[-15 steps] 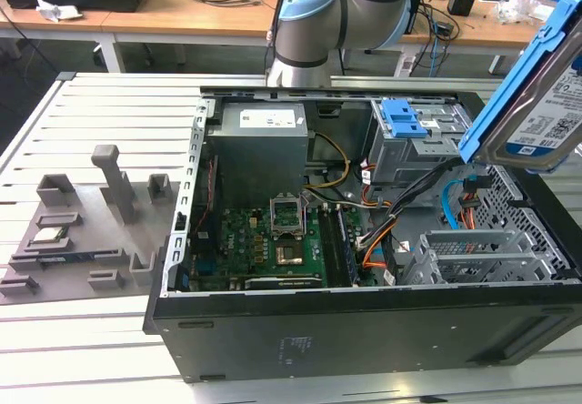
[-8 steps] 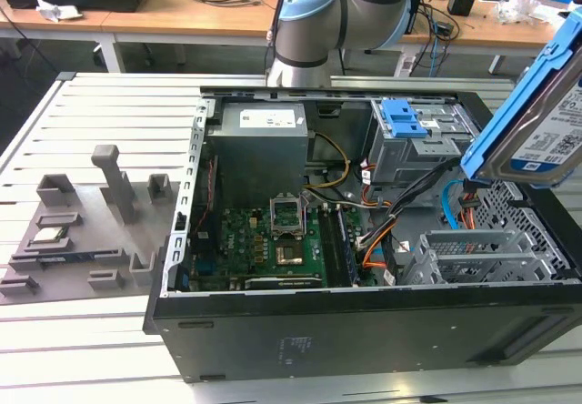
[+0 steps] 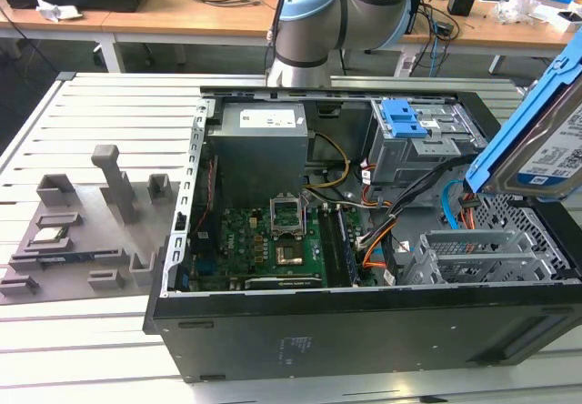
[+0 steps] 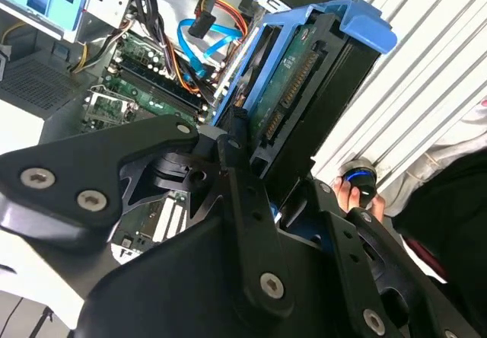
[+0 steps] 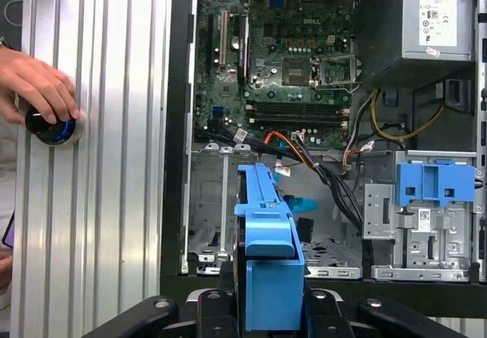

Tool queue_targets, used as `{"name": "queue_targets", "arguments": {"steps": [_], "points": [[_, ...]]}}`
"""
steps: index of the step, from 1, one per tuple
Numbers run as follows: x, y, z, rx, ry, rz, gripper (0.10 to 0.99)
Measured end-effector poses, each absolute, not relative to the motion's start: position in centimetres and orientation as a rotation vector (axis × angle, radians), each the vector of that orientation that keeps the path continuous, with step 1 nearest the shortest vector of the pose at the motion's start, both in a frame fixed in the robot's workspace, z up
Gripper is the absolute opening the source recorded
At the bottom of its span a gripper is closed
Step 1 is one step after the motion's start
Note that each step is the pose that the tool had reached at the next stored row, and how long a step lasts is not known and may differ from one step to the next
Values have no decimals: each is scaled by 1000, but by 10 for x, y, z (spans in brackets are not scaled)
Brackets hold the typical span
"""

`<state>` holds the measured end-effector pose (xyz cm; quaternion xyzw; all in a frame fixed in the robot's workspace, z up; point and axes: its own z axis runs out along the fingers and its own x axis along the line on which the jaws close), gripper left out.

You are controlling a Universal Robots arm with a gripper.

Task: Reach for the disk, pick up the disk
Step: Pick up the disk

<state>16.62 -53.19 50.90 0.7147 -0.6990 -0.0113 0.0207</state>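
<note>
Gripping the disk (image 5: 266,269) edge-on, the end effector (image 4: 255,167) has its black fingers (image 4: 236,201) closed on the two flat faces of the drive, with the blue frame running along the edges between them. In the exterior view the disk (image 3: 541,140) hangs tilted above the open computer case (image 3: 364,331), over the corner at the exterior view's right, clear of the case rim and touching nothing but the fingers. Its labelled face is turned toward the camera, and its lower corner sits above the empty metal drive cage (image 3: 473,254) inside the case.

Below the disk, orange and blue cables (image 3: 455,206) cross the bay beside the cage. A second drive bay with a blue latch piece (image 3: 406,117) stands further back in the case, well apart from the held disk. The motherboard (image 3: 273,240) lies flat on the case floor, on the far side of the cables from the cage.

Outside the case, the ribbed metal surface (image 5: 114,163) holds a grey plastic fixture alongside the case wall. In the first wrist view a person's hand (image 5: 38,87) rests on a round black and blue knob (image 5: 52,127) on that surface, well apart from the case and from the disk.
</note>
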Motion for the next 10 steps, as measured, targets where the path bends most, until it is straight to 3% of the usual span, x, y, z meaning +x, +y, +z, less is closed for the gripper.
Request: {"name": "queue_targets", "arguments": {"steps": [10], "points": [[166, -553, 505, 2216, -2167, -35, 361]]}}
